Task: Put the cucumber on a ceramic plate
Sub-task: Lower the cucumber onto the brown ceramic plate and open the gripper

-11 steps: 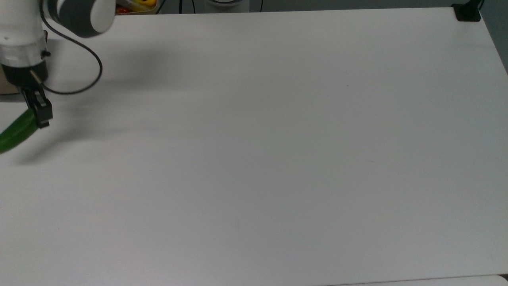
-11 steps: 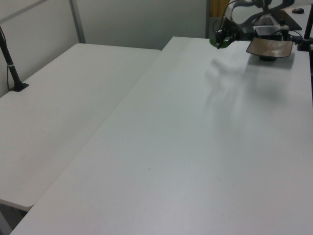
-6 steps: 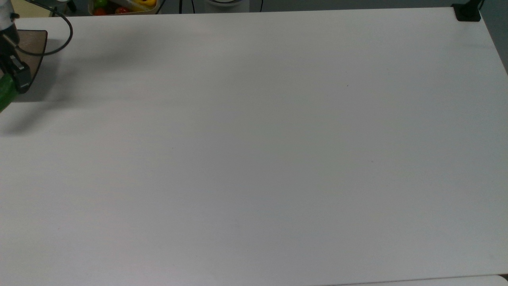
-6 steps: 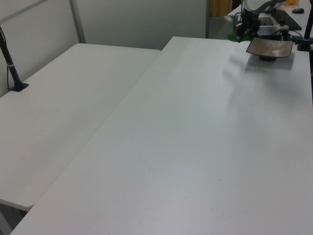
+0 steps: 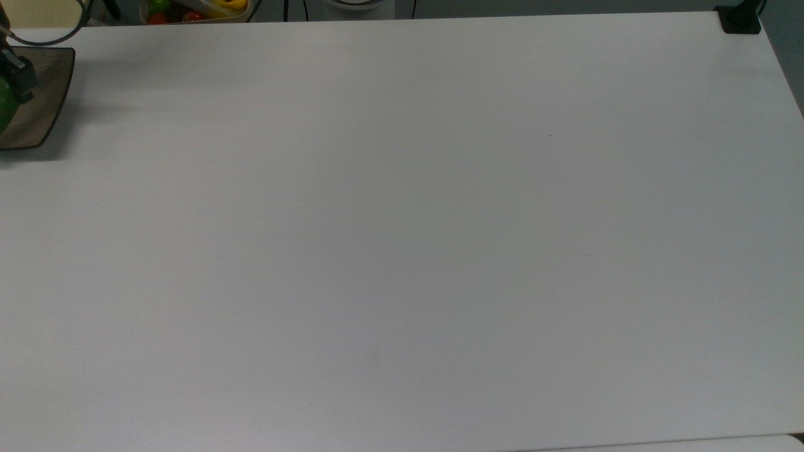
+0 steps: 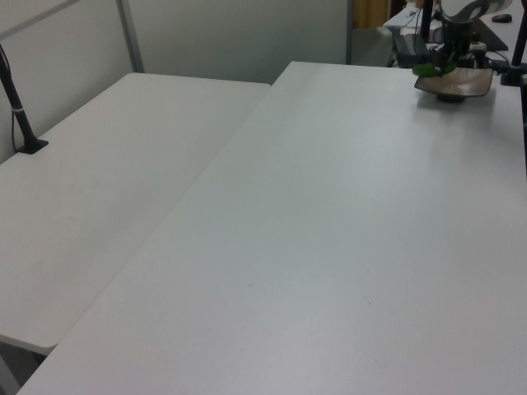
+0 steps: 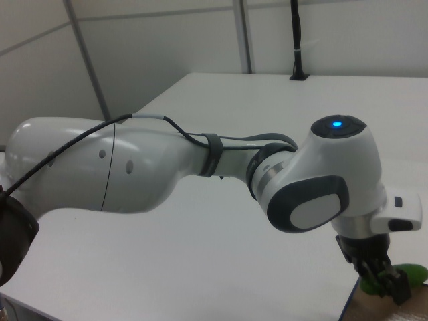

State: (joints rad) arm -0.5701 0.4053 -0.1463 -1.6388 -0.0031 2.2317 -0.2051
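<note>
Compared with a second ago, the gripper [image 5: 14, 78] is sitting much farther toward the upper left of the top view: then it was hanging over bare white surface at mid-left, and now it is hanging over the ceramic plate [image 5: 44, 100] at the frame's left edge. The cucumber [image 5: 5, 108] is travelling with it; only a green sliver is showing now at the far left edge, overlapping the plate, where earlier a longer stretch of it was showing below the plate. In the left view the same shift is reading as a move from the left of the plate to directly over it in the upper right corner.

The surface [image 5: 402, 251] is filling the frames as a wide, matte white tabletop. In the left view a second white table [image 6: 107, 164] is joining it on the left, with pale wall panels behind. At the top edge of the top view a container of coloured items [image 5: 195, 9] is peeking in left of centre, and a black clamp [image 5: 740, 19] is sitting at the upper right corner.

In the right view, lower right, the gripper is clamping the cucumber between its dark fingers [image 7: 398, 284], just above the plate's corner. The cucumber's long axis is lying roughly level, its free rounded end pointing toward the right view's right edge. Whether it is touching the plate cannot be told.
</note>
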